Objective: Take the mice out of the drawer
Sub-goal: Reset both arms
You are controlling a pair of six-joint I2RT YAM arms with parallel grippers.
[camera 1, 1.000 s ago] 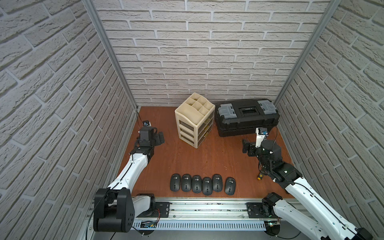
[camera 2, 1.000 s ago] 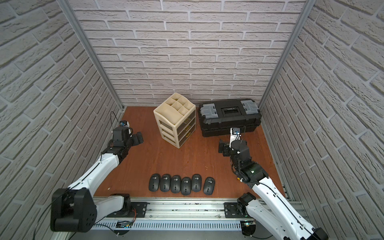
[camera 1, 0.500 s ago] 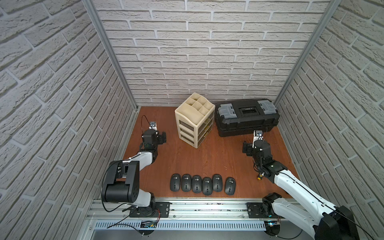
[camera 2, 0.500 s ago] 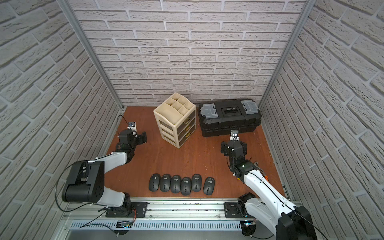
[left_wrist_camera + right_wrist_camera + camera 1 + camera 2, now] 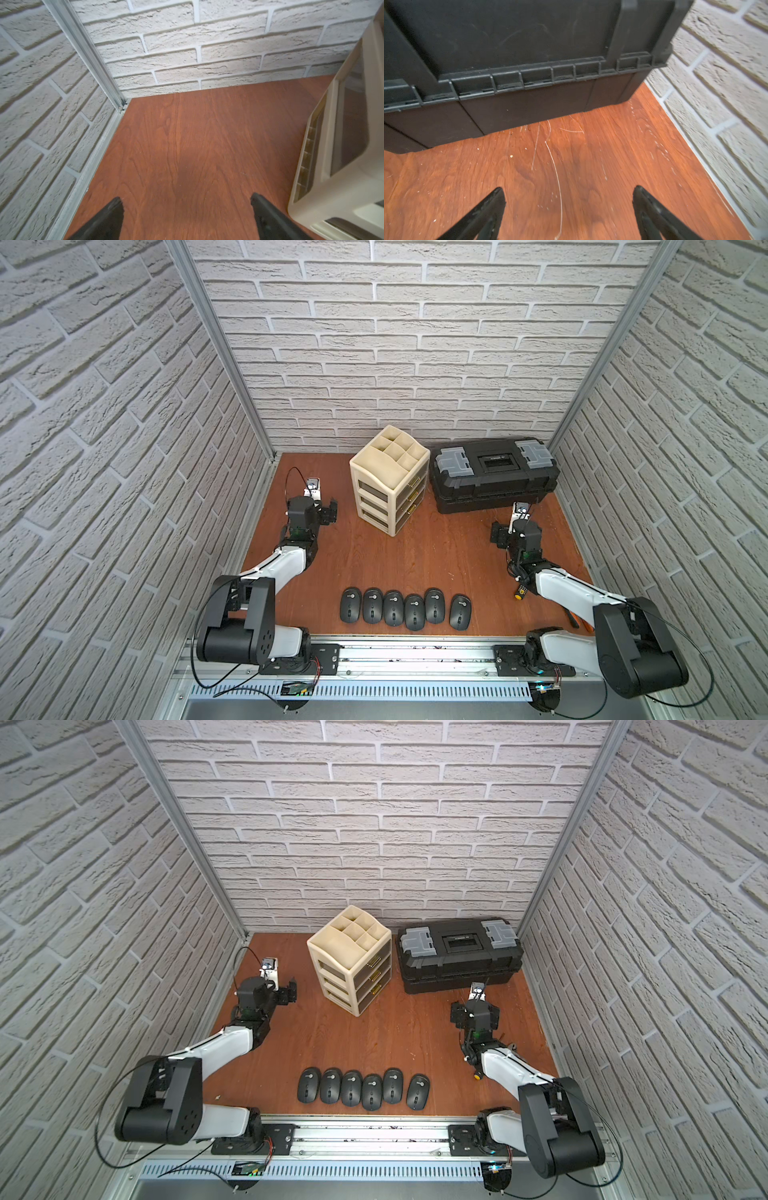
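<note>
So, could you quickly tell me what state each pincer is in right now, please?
Left pincer: open, holding nothing.
Right pincer: open, holding nothing.

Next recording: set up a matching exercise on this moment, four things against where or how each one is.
Column one:
1. mice
2. drawer unit
3. toolbox
4. left gripper

Column two:
A. black, in the back right corner
B. open and empty, above bare table
C. six in a row near the front edge
D. cream, at the back, near the middle

Pairs: 1-C, 2-D, 3-A, 4-B
</note>
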